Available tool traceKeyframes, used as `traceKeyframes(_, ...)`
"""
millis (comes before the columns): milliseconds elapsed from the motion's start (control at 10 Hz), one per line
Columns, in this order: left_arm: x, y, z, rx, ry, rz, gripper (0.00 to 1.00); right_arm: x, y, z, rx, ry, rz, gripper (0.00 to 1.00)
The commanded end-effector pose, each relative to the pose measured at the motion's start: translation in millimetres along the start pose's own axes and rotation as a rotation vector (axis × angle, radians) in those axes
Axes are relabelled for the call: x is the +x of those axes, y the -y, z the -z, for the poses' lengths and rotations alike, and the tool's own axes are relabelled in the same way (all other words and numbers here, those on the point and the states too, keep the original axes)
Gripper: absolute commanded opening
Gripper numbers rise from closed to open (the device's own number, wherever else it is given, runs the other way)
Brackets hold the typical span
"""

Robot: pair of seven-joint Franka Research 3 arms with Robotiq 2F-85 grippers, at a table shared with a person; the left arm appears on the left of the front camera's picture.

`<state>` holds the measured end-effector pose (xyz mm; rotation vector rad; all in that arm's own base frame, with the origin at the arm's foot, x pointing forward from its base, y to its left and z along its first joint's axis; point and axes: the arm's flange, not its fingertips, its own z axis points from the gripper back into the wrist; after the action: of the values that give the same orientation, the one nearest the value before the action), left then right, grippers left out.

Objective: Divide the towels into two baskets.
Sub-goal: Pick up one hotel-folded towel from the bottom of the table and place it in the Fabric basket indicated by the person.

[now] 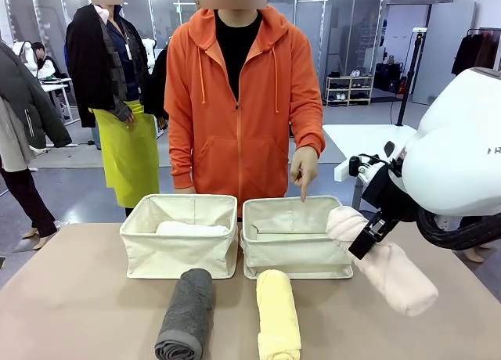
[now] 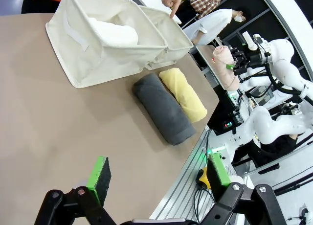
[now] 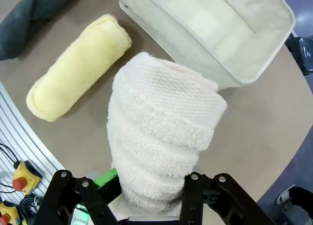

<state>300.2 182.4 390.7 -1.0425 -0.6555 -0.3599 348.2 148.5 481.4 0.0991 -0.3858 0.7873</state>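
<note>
— While the right gripper [image 1: 368, 239] pinches the pale peach-pink rolled terry towel [image 1: 391, 270], where is that roll?
— In the air, just beside the right cream canvas basket [image 1: 293, 254]; a person's hand [image 1: 304, 168] points down at that basket.
— And the rest?
— One white terry roll [image 1: 188, 228] lies inside the left cream canvas basket [image 1: 176, 258]. The dark grey roll [image 1: 186, 313] and pale yellow roll [image 1: 278, 313] lie on the tan table [image 1: 78, 297] in front. Over the table, the left gripper [image 2: 159, 171] is spread wide, holding nothing.

It was a robotics lab hall: glass partitions [image 1: 313, 19] and a shelving rack [image 1: 350, 90] stood behind, a yellow emergency-stop box [image 3: 22, 178] sat beside the table's aluminium rail [image 2: 182, 185]
</note>
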Motion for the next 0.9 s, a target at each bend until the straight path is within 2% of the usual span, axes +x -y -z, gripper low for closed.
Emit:
traceKeyframes(0,-1,3,-4,-0.012,-0.004,0.002,1.0,15,-1,-19,-0.025,0.008,-0.186,0.35)
traceKeyframes(200,-1,3,-4,-0.012,-0.004,0.002,1.0,85,5,-24,-0.05,-0.044,-0.495,0.35)
traceKeyframes(400,-1,3,-4,-0.012,-0.004,0.002,1.0,155,11,7,-0.092,-0.137,-0.792,0.35)
traceKeyframes(500,-1,3,-4,-0.012,-0.004,0.002,1.0,176,12,26,-0.076,-0.157,-0.872,0.35)
traceKeyframes(700,-1,3,-4,-0.012,-0.004,0.002,1.0,205,23,63,-0.074,-0.204,-0.941,0.35)
traceKeyframes(800,-1,3,-4,-0.012,-0.004,0.002,1.0,211,30,81,-0.063,-0.174,-0.953,0.35)
